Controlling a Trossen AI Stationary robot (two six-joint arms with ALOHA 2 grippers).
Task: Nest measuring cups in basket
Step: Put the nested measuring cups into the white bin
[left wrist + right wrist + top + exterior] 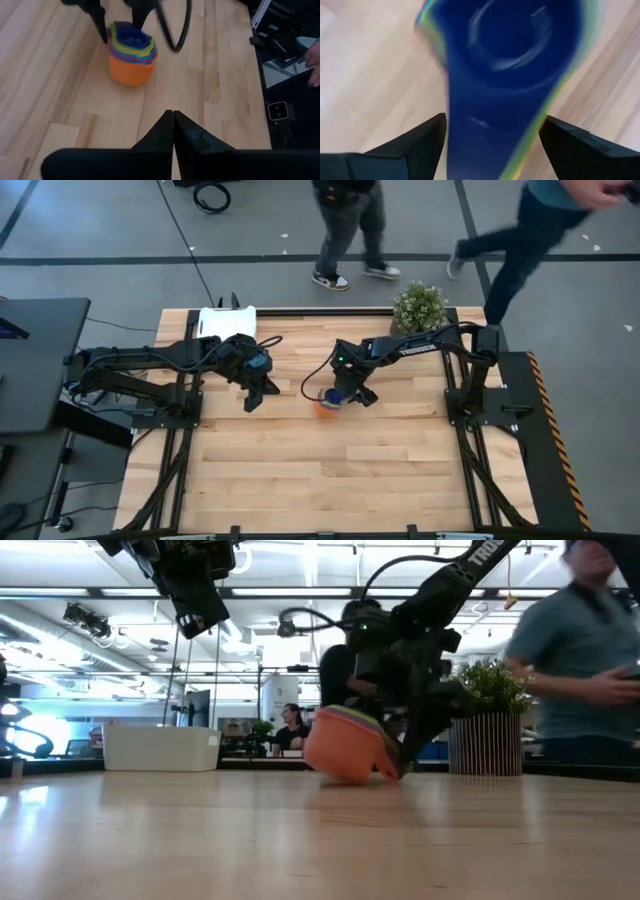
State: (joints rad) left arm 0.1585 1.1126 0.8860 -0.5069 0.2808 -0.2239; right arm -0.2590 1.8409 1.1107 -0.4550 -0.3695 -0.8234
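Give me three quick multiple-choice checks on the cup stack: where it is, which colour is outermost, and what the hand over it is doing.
1. Where is the stack of measuring cups?
A. inside the basket
B. on the bare table
C. beside the plant pot

2. What colour is the outermost cup?
A. green
B. red
C. orange

3. How is the right hand set?
A. fingers spread either side of the stack's handles
B. shut, away from the stack
C. lifting the basket

Answers:
1 B: the high view shows the stack mid-table, apart from the white basket at the far edge.
2 C: the left wrist view shows an orange shell.
3 A: its own wrist view shows the handles between parted fingers.
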